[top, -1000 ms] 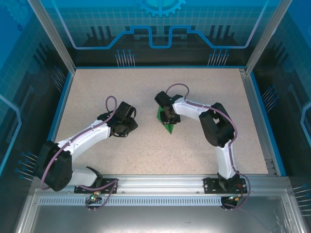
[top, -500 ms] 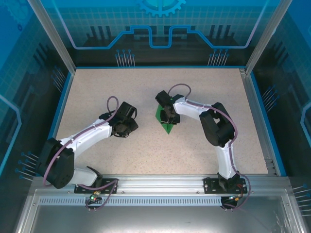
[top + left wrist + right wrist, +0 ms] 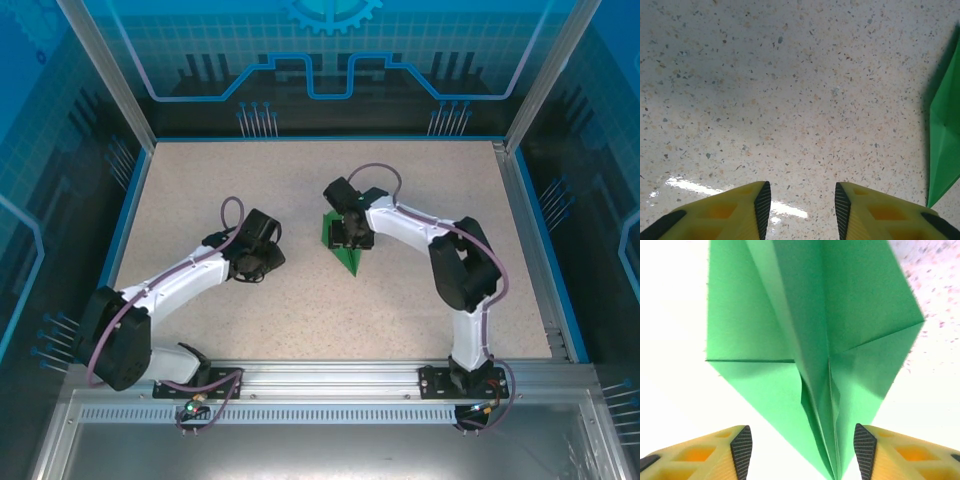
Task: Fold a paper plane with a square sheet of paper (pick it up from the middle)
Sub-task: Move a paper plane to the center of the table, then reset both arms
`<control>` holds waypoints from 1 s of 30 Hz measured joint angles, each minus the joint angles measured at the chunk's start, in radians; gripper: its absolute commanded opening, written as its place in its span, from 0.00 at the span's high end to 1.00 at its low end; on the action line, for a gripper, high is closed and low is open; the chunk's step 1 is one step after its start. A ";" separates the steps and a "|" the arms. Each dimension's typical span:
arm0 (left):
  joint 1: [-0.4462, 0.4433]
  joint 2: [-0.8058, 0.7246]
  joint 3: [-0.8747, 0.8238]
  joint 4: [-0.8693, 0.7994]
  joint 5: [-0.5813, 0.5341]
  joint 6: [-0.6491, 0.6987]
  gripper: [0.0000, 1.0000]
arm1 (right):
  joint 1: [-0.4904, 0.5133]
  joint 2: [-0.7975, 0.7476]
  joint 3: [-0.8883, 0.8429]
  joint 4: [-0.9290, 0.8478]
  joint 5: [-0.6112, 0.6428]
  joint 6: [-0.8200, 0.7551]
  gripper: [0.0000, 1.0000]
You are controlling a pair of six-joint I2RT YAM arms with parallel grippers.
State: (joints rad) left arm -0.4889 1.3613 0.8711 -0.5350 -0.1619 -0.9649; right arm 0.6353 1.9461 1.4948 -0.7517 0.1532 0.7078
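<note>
Paper plane (image 3: 810,330) of bright green paper, creased along its centre to a slim point, lies on the speckled beige counter (image 3: 200,180) below the spread right pincer (image 3: 802,450). The left pincer (image 3: 802,205) is spread too, empty, to its left.

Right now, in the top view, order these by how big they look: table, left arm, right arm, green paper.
1. table, by far the largest.
2. left arm and right arm look about alike; I would not rank them.
3. green paper, smallest, partly hidden under the right arm's end.
</note>
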 measured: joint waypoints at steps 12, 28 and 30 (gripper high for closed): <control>0.010 -0.161 0.009 -0.036 -0.276 0.128 0.03 | -0.147 -0.615 -0.322 0.129 0.327 -0.153 0.17; 0.314 -0.126 -0.294 0.436 -0.632 0.578 0.01 | -0.512 -0.548 -0.899 0.897 0.222 -0.600 0.16; 0.319 -0.074 -0.327 0.544 -0.616 0.620 0.01 | -0.512 -0.508 -0.911 0.999 0.185 -0.637 0.18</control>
State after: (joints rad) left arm -0.1703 1.2877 0.5446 0.0093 -0.7776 -0.3447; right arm 0.1234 1.4380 0.5838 0.2478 0.3378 0.0711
